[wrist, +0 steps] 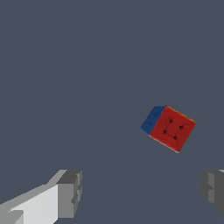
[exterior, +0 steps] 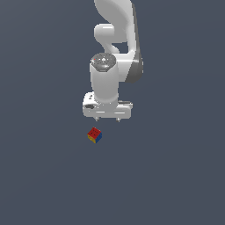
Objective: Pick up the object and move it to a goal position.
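Claw [exterior: 107, 119] is hanging with its fingers [wrist: 70, 194] spread wide and holding nothing, while beyond it the cube [exterior: 94, 135] is lying apart on the bare grey desk [exterior: 176, 176], open surface stretching all around.

This is no room at all but a bare simulated scene, a rendered test space. A flat, even slate-grey ground [exterior: 176, 184] spreads out on every side of the gripper [exterior: 107, 119] with no walls, furniture, seams or texture. The white arm [exterior: 115, 39] above the gripper is smooth and plainly shaded, with soft highlights like a computer model. The only other item, a small cube [exterior: 94, 135] just below the gripper, shows flat red, blue and yellow faces.
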